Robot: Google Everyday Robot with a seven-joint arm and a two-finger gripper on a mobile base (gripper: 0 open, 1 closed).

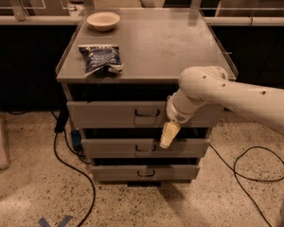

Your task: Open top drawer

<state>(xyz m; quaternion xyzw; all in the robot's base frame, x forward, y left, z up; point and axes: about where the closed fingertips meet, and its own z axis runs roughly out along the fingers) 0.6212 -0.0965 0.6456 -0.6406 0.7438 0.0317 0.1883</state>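
- Snack bag [100,59] and bowl [103,21], one of each, sit at the left of the bench [180,46].
- Three grey drawers stack beneath; the top drawer [104,115], the widest, sits directly under the benchtop, not yet pulled out.
- Stiff metal, probably weighty on its slides; its single loop handle [147,113] at centre is the place to hook.
- One hand [166,138] hangs just right of that handle; how far open cannot be told.
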